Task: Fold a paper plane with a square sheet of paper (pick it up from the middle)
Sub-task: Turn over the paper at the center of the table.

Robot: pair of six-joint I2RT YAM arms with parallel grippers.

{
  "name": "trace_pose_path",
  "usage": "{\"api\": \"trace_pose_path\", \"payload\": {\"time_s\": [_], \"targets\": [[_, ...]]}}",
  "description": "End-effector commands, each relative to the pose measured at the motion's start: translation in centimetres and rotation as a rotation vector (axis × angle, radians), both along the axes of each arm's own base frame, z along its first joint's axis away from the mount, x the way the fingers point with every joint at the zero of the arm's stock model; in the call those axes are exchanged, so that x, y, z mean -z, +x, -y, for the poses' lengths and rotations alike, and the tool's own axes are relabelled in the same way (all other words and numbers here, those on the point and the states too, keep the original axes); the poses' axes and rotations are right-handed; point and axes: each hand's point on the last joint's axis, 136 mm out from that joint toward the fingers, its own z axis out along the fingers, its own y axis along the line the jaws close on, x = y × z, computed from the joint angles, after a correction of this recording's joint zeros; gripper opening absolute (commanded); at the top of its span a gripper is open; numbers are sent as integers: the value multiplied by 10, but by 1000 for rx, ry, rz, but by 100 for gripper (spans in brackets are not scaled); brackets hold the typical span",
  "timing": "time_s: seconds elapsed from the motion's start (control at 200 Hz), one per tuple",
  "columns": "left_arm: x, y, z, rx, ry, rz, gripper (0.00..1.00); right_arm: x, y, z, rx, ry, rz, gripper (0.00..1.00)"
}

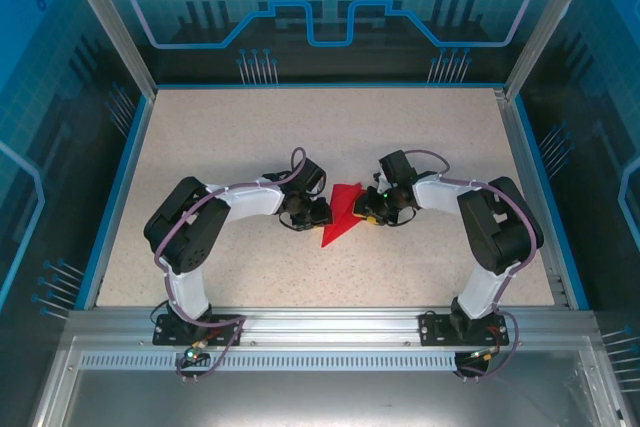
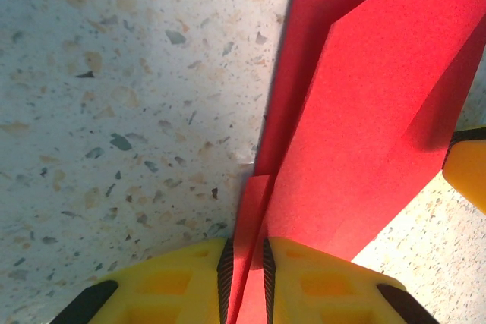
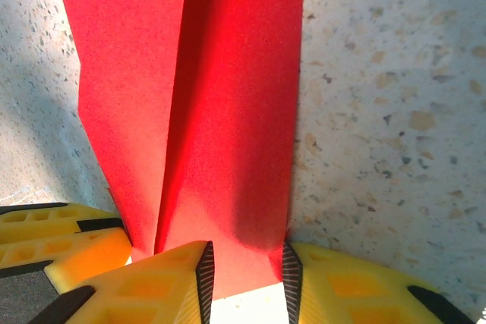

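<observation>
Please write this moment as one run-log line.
left gripper: shut on paper plane | right gripper: partly open around paper plane | paper plane: folded, centre crease, between both arms

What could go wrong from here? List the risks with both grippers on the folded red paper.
The left gripper pinches only a thin edge of the folded bright red paper sheet; if either arm pulls away, the paper might tear or slip out.
The right gripper straddles a wider band of the paper; closing further could buckle it and spoil the crease.
</observation>
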Motion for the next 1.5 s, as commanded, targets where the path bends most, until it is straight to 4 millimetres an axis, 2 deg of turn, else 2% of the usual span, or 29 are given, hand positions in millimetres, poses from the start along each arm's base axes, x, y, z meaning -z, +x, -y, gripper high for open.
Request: {"api": "trace_pose_path", "payload": {"time_s": [0.0, 0.355, 0.755, 0.94, 1.41, 1.43, 1.495], "targets": [[18, -8, -3, -2, 12, -40, 23, -1, -3, 0, -9, -16, -2, 33], [18, -8, -1, -5, -1, -43, 22, 3, -10, 9, 3, -47, -19, 34], [19, -7, -1, -5, -4, -43, 21, 5, -8, -2, 0, 3, -25, 35], [19, -8, -1, -6, -11, -48, 21, -3, -2, -14, -16, 73, -2, 35], [13, -3, 0, -34, -65, -48, 20, -12, 9, -21, -1, 124, 37, 38], [13, -3, 0, -35, -68, -49, 20, -6, 2, -20, -3, 124, 21, 39], [13, -3, 0, -39, -77, -52, 20, -6, 1, -23, -5, 143, 24, 39]]}}
